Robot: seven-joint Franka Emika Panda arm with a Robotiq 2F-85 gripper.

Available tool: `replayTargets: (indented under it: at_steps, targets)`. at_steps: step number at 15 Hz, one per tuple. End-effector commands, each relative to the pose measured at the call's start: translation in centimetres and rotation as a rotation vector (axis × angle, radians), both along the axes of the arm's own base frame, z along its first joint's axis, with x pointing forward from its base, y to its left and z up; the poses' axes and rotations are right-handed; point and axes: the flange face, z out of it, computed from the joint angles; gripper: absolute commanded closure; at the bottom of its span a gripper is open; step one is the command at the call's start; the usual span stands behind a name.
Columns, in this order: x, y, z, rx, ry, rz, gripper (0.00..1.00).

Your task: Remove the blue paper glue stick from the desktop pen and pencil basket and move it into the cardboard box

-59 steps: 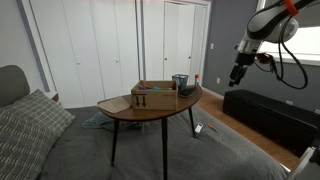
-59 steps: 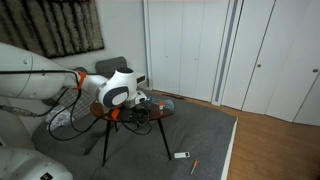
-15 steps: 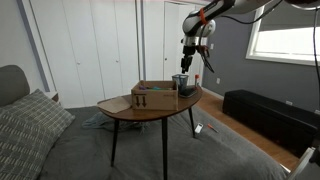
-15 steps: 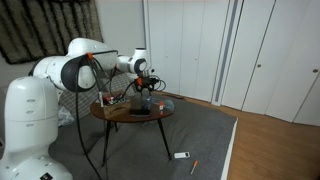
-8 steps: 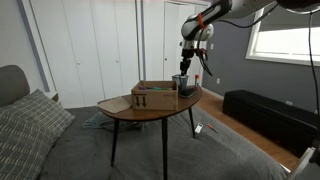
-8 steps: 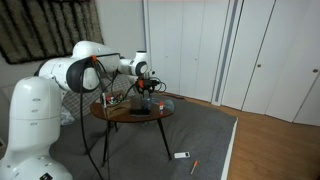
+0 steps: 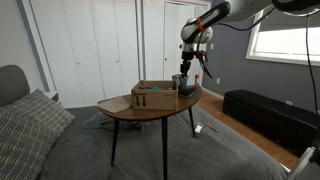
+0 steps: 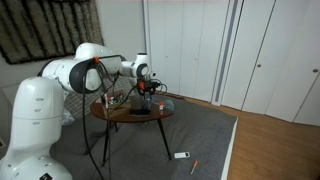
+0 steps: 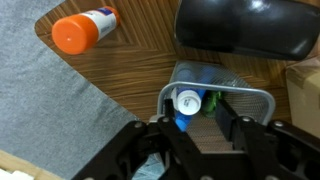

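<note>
Wood-grain desk (image 9: 130, 80) fills most of my wrist view, with grey carpet (image 9: 40, 110) showing past its curved edge. Nearest the camera, my fingers (image 9: 243, 140) stand apart, one on each side of the lower middle of the frame. They hang above the mesh basket (image 9: 225, 95) and are clear of its rim.

Through the gap between them I see the blue glue stick (image 9: 186, 101) standing in the basket, close to the wall on the carpet side. Its long axis leans, so I see its cap end and some of its side. The white cap points up at the camera, and a band of blue body shows below it. A green item (image 9: 212, 100) stands just beside it in the same basket, on the side away from the carpet; I cannot tell what it is.

Just beyond the basket sits a black rounded object (image 9: 240, 25), close to the rim; I cannot tell whether it touches. Farther from the basket, near the desk's edge, an orange-capped bottle (image 9: 85, 28) stands upright with the cap pointing up.

In an exterior view the cardboard box (image 7: 150, 97) rests on the desk just beside the basket, open side up. The arm (image 7: 208, 16) reaches down over the basket from above. White closet doors (image 7: 90, 50) close off the room behind.
</note>
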Motion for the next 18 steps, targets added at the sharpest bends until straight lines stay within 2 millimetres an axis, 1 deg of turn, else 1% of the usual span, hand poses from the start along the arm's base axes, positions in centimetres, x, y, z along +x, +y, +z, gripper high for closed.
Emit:
replayTargets:
  at_steps: [1, 2, 3, 4, 5, 6, 7, 8, 9, 11, 12, 13, 14, 15, 18]
  targets:
    - [0.7, -0.2, -0.3, -0.019, -0.005, 0.011, 0.54]
    - [0.8, -0.2, -0.5, -0.018, -0.003, 0.011, 0.56]
    - [0.8, -0.2, -0.6, -0.018, -0.001, 0.011, 0.55]
    - [0.8, -0.2, -0.7, -0.019, 0.001, 0.011, 0.59]
    - [0.8, -0.2, -0.8, -0.022, 0.004, 0.011, 0.59]
    - [0.8, -0.1, -1.0, -0.024, 0.007, 0.012, 0.63]
    - [0.8, -0.1, -1.1, -0.029, 0.011, 0.012, 0.64]
    - [0.8, -0.1, -1.3, -0.033, 0.014, 0.014, 0.67]
    - [0.8, -0.1, -1.5, -0.040, 0.018, 0.016, 0.66]
    - [0.8, -0.1, -1.8, -0.050, 0.022, 0.020, 0.67]
    - [0.8, 0.0, -1.8, -0.054, 0.021, 0.022, 0.74]
    - [0.8, 0.0, -1.7, -0.057, 0.018, 0.025, 0.83]
    - [0.8, 0.1, -1.4, -0.054, 0.012, 0.027, 0.97]
    - [0.7, 0.2, -1.2, -0.054, 0.006, 0.029, 0.93]
    - [0.5, 1.0, 0.4, -0.048, -0.016, 0.037, 0.93]
